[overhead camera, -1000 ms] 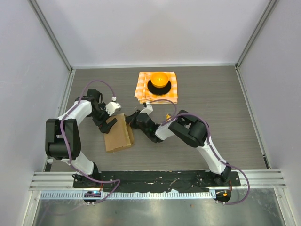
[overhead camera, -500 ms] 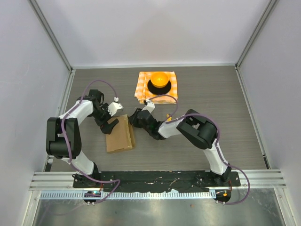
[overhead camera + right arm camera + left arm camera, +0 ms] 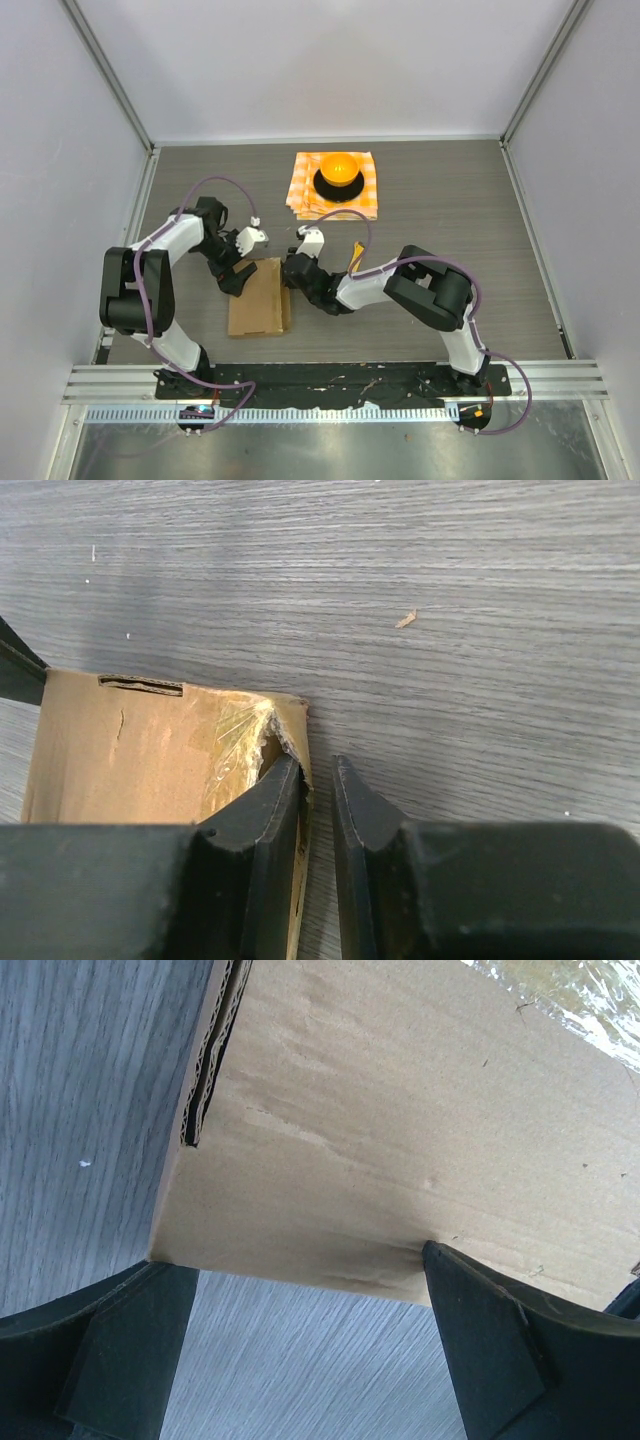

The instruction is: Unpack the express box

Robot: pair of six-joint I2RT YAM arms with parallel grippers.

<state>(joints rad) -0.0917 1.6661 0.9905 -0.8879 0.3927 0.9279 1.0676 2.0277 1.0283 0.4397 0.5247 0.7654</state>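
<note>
The express box is a flat brown cardboard mailer lying closed on the table between the arms. My left gripper is open at its far left corner. In the left wrist view the box has its edge spanning my left gripper, touching both fingers. My right gripper sits at the far right corner. In the right wrist view one finger pokes into the torn, taped corner of the box, the other stays outside, and my right gripper is open narrowly around the side wall.
An orange-checkered cloth lies at the back centre with an orange dome on a black base on it. Grey walls enclose the table on three sides. A metal rail runs along the near edge.
The box has slid toward the near edge and turned from tilted to nearly square. Both grippers moved with it, keeping to its far corners.
</note>
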